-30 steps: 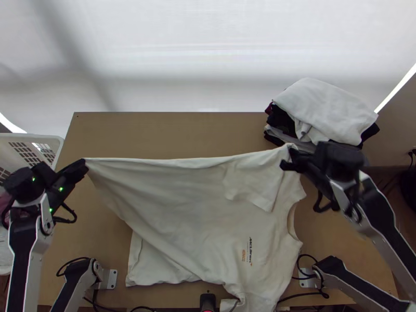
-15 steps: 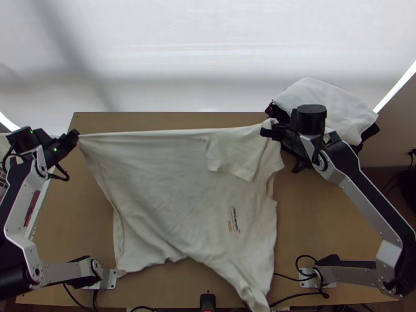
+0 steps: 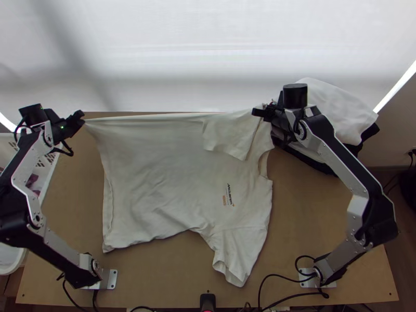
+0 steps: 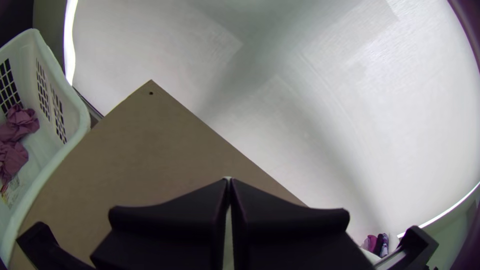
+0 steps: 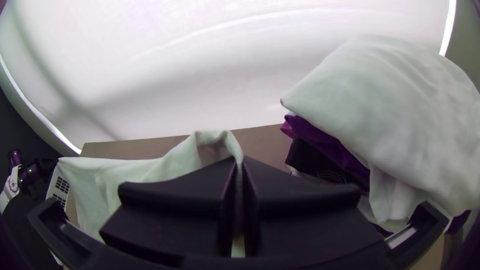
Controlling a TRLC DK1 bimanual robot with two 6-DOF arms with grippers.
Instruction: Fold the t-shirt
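The left gripper (image 3: 81,118) has its fingers pressed together on the hem corner of the pale T-shirt (image 3: 156,161), close to the far left corner of the bench (image 3: 171,278). The right gripper (image 3: 258,112) is clamped on the shirt near the shoulder, by the far edge, just beside the pile of clothes (image 3: 333,104).

Between the two, the cloth runs in a nearly straight line along the far edge. From there the shirt comes down unfolded toward the near edge, hem side facing the left edge, neck opening (image 3: 264,162) facing the right edge. The sleeve (image 3: 226,136) by the right gripper lies turned over the body; the other sleeve (image 3: 238,255) points at the near edge. Small print (image 3: 228,195) shows on the chest.

Farther out, the pile sits at the far right corner, white cloth on top, purple and black ones below. A white basket (image 4: 77,110) with dusky pink cloth (image 4: 20,122) in it stands by the left edge. Black cables (image 3: 283,299) lie along the near edge.
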